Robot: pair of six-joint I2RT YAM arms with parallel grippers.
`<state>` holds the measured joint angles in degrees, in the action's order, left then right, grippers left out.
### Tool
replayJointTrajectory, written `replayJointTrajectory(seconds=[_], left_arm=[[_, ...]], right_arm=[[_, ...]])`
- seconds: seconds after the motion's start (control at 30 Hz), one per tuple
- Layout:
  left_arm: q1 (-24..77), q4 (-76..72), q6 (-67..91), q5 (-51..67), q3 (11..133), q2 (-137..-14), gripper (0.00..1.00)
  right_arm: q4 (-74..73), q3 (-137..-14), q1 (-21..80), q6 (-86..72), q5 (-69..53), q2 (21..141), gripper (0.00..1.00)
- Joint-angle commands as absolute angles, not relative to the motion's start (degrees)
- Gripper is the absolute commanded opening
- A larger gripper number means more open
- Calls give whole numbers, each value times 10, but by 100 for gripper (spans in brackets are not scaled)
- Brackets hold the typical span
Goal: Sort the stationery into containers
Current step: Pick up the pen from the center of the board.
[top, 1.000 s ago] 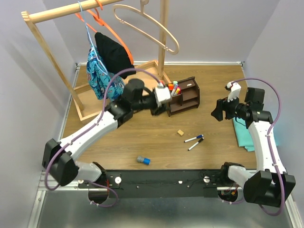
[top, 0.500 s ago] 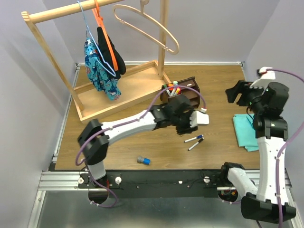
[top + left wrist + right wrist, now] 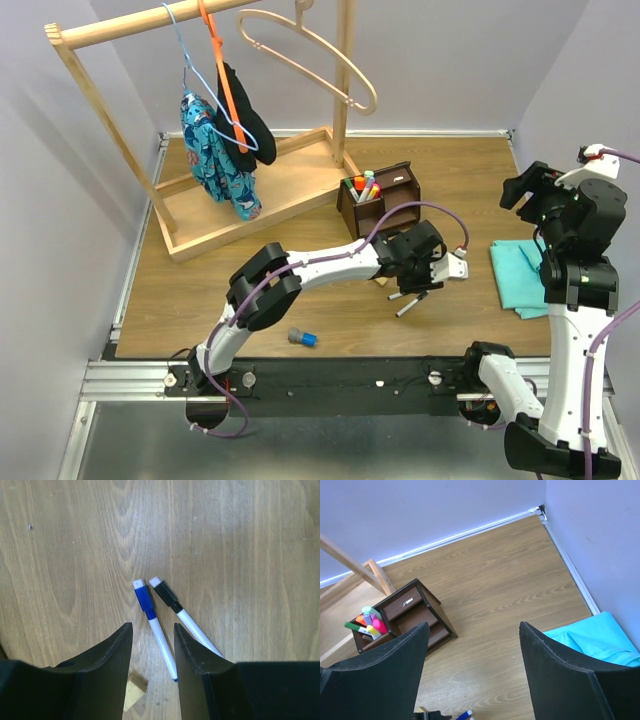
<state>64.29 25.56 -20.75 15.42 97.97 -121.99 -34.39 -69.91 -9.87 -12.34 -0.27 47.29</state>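
Hovering low over the table (image 3: 450,170), right of its middle, the left gripper (image 3: 152,626) points down at a slant with its jaws partly apart and nothing clamped between them. In the left wrist view the blue-capped marker (image 3: 159,642) lies flat on the wood in the gap between the two black fingers (image 3: 107,665), its cap pointing away from the wrist. The black-capped marker (image 3: 172,604) lies just beside it, the two caps close together and the white bodies spreading apart. The tiny tan cube (image 3: 135,692) sits on the wood close to the wrist, beside the blue-capped marker's tail.

Farther out, the dark brown organiser (image 3: 385,205) stands toward the far edge of the table, near the middle, with several coloured-capped pens (image 3: 365,185) upright in its left compartment. The grey-blue cylinder (image 3: 302,338) lies alone close to the near edge, well apart from the markers. A teal cloth (image 3: 515,275) lies against the right edge. The pale clothes rack (image 3: 290,175) fills the far left corner, with garments on hangers.

The right gripper (image 3: 472,625) is raised high above the right side of the table, jaws wide and holding nothing, its camera looking down at the organiser and the far right corner.
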Motion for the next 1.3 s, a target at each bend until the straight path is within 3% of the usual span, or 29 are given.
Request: replayJointTrajectory(seconds=[0.0, 0.9, 1.0, 1.27], left_arm=[[650, 256, -206, 133, 1014, -1249, 46], [652, 244, -223, 105, 1061, -1348, 42], [652, 247, -225, 101, 1063, -1354, 38], [643, 355, -215, 144, 1106, -1341, 1]], right_arm=[[-368, -714, -103, -130, 16, 472, 80], [-382, -697, -103, -125, 4, 458, 80], [-383, -695, -103, -124, -11, 456, 80], [-377, -689, -103, -122, -14, 456, 80]])
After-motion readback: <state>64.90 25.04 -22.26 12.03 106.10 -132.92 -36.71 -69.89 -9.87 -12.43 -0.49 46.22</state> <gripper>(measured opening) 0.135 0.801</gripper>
